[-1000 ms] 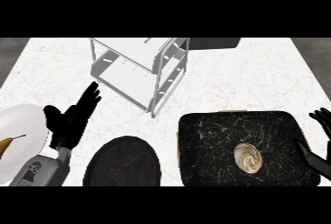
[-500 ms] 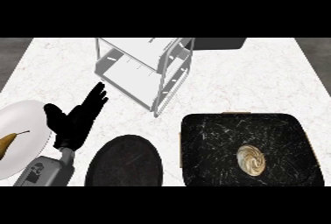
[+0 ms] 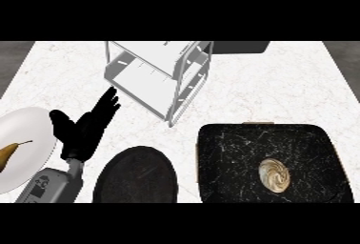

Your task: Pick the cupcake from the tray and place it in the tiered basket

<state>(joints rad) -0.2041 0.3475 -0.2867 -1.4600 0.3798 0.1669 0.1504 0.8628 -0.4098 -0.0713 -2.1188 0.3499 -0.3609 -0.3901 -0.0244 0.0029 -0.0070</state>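
Head view gives me the cupcake (image 3: pixel 274 175) sitting untouched near the middle of the dark tray (image 3: pixel 225 143), well apart from the tiered basket (image 3: pixel 158 76) at the far side of the table (image 3: pixel 281 86). My left hand (image 3: pixel 83 128) is up over the table between the white plate (image 3: pixel 28 128) and the basket, fingers straight and released, holding nothing. I see no right hand at all, so nothing is near the cupcake yet. My worry: if I send the left hand across, it must pass over the black plate (image 3: pixel 137 174) and the tray's raised rim, and could clip either. The basket's thin wire posts stand close to that hand, and a careless swing could knock the frame. The pear (image 3: pixel 8 155) on the white plate is also just beside my forearm.
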